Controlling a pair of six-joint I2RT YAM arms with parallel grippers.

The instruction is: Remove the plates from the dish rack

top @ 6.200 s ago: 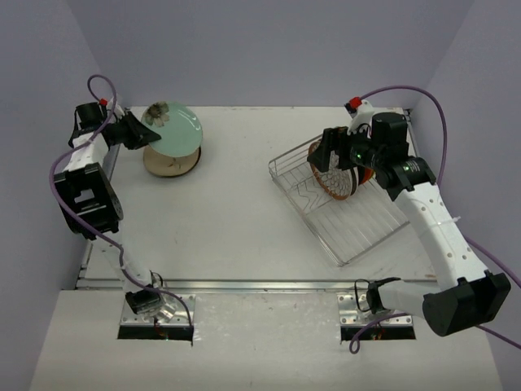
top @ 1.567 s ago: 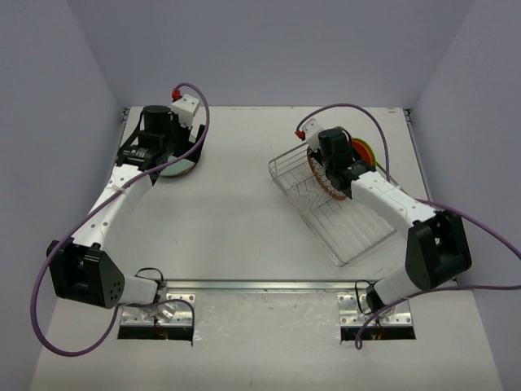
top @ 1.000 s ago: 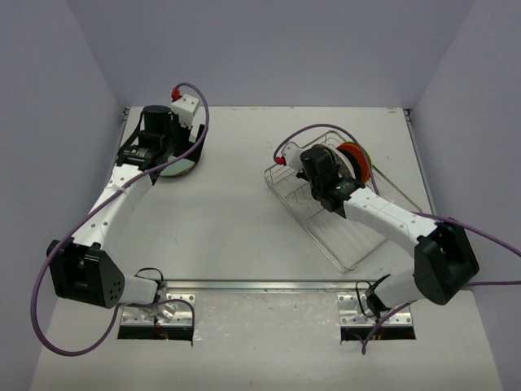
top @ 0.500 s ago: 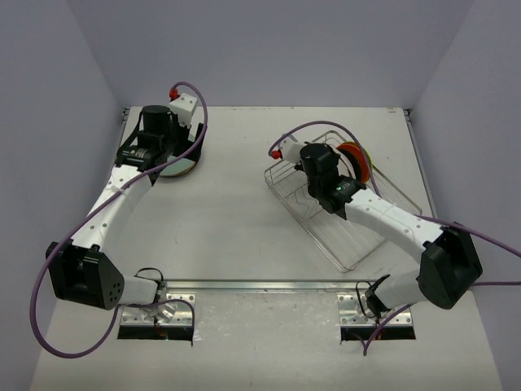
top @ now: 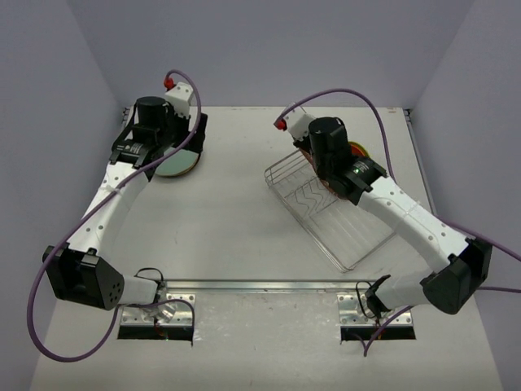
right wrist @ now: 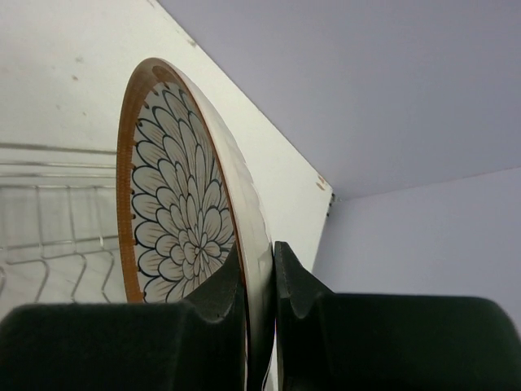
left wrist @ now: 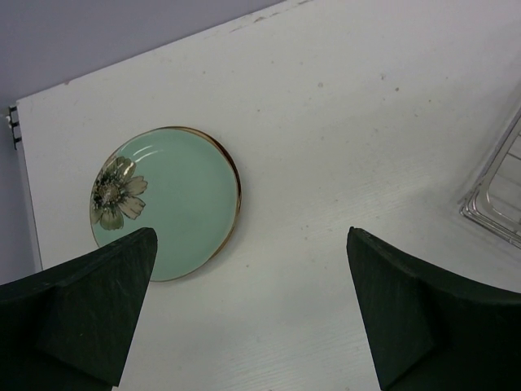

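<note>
My right gripper (right wrist: 259, 277) is shut on the rim of a cream plate (right wrist: 175, 204) with a black petal pattern and a brown rim. It holds the plate on edge above the far end of the silver wire dish rack (top: 326, 213). In the top view this gripper (top: 324, 173) hides most of that plate. An orange plate (top: 359, 151) stands in the rack behind the arm. A pale green plate (left wrist: 167, 204) with a flower lies flat on the table at the back left, also seen in the top view (top: 179, 163). My left gripper (left wrist: 252, 305) is open and empty above the table beside it.
The rack's corner (left wrist: 498, 202) shows at the right edge of the left wrist view. The rack's wires (right wrist: 49, 220) lie below the held plate. Walls close the table on three sides, and the back right corner (right wrist: 326, 187) is near the held plate.
</note>
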